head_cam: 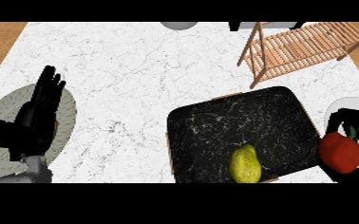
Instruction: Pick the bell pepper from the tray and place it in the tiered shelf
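Observation:
A red bell pepper (339, 153) shows at the view's right edge, just past the right rim of the black marbled tray (231, 123). My right hand (342, 123) curls its black fingers round the pepper's top, and the stem is partly hidden. The wooden slatted tiered shelf (301, 45) stands at the back right, well beyond the tray. At the left, my left hand (38, 111) rests open with fingers up over a round grey plate (67, 118).
A yellow-green fruit (245, 163) lies on the tray near its front edge. A grey bowl (180, 25) sits at the counter's back edge. Behind my right hand a pale rounded shape (338, 105) shows. White marble counter (126, 61) spreads between plate and tray.

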Motion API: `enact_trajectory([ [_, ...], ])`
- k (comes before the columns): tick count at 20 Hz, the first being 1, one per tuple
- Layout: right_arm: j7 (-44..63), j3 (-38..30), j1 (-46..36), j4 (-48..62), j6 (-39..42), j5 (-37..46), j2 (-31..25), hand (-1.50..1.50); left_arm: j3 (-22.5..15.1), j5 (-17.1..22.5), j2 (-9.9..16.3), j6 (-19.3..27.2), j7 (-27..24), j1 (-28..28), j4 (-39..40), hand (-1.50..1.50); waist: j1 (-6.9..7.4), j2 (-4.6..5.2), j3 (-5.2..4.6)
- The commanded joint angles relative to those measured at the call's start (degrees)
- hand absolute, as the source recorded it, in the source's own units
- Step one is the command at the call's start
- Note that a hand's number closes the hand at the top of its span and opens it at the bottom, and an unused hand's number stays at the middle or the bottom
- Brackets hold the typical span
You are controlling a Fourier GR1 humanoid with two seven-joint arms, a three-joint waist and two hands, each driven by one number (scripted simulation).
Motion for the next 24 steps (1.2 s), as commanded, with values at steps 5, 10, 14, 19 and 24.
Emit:
enact_trajectory([
  [5,20.42,-18.73,-11.13,-8.69,6.27,-18.02,-0.88,1.50,-1.60,-2.25,-1.70,1.55,-0.55,-2.48,2.17,0.00,0.34,0.31,-0.01],
  [10,29.46,-22.61,-18.32,-4.60,8.93,-23.07,-9.39,1.50,-1.24,-1.53,-1.36,0.48,0.85,-2.37,-0.13,0.00,1.57,0.46,0.09],
  [14,25.68,-19.49,-24.04,5.62,1.93,-18.07,-11.46,1.50,-1.39,-1.32,-1.20,-0.96,0.95,-2.40,0.43,0.00,2.11,0.63,0.12],
  [19,22.57,-15.57,-26.10,11.42,-4.76,-13.73,-11.08,1.50,-0.98,-2.00,-1.79,-0.33,1.69,-3.65,1.05,0.00,2.03,0.63,0.13],
  [24,19.42,-11.20,-35.35,26.50,-10.59,-9.67,-13.26,1.50,-0.59,-2.91,-1.56,-0.25,1.09,-4.48,2.49,0.00,2.53,0.78,0.13],
])
